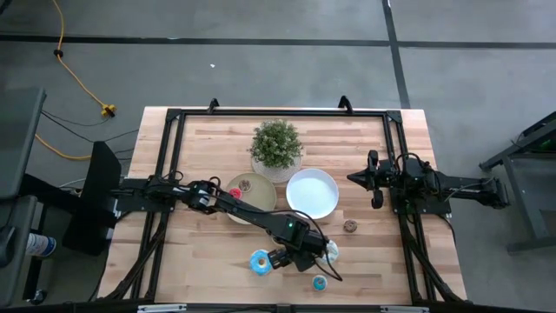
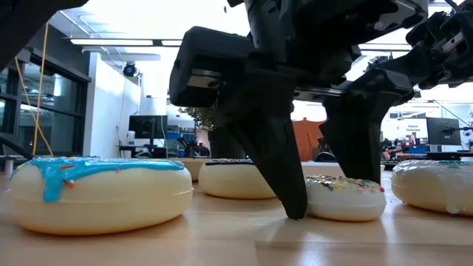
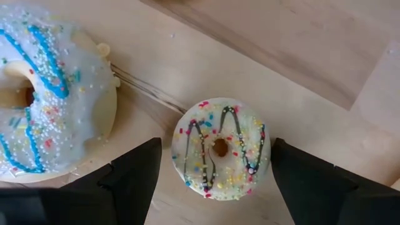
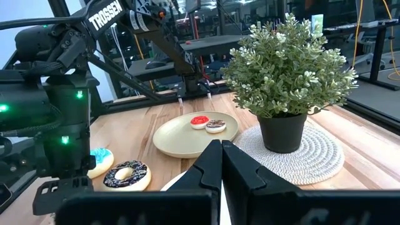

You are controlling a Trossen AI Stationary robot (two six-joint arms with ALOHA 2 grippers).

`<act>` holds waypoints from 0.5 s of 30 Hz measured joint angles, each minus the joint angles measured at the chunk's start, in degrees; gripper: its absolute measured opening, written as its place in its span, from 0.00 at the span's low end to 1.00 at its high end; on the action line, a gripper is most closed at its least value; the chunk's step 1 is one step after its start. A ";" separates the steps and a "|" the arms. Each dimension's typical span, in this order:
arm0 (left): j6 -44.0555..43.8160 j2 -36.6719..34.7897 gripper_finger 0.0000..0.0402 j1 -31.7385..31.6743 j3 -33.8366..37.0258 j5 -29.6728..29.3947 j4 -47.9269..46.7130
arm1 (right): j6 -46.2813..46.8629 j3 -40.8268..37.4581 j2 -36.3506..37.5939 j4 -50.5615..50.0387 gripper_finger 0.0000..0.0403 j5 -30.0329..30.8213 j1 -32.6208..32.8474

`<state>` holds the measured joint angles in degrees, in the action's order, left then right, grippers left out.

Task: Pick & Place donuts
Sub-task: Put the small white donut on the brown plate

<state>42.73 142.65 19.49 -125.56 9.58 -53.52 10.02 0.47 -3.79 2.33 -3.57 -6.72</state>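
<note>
wooden counter (image 1: pixel 200 252) in the middle of the high view; my left hand (image 1: pixel 300 258) reaches to its near edge among scattered donuts, a blue-iced donut (image 1: pixel 260 260) just beside it; my right hand (image 1: pixel 375 181) waits near the white plate (image 1: pixel 313 193); low view: my left fingers (image 2: pixel 277 159) stand on the counter astride a small sprinkled donut (image 2: pixel 346 193); left wrist view: that white donut (image 3: pixel 220 149) lies between my spread fingers, ungrasped; right wrist view: my right fingers (image 4: pixel 215 164) are pressed together, empty; two donuts sit on the tan plate (image 4: pixel 181 139).

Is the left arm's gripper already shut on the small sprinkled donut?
No, the left gripper fingers stand apart on either side of the small sprinkled donut.
</note>
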 joint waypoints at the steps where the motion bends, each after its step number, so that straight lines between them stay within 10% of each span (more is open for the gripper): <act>1: -0.10 0.00 0.72 0.00 0.00 0.00 -0.02 | -0.02 0.00 0.00 0.00 0.00 0.00 0.00; 15: -3.97 0.00 0.51 0.02 0.01 -0.10 -0.49 | 0.00 0.00 0.00 0.00 0.00 0.00 0.00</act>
<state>38.76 142.65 19.51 -125.54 9.49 -54.01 10.02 0.47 -3.79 2.33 -3.57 -6.72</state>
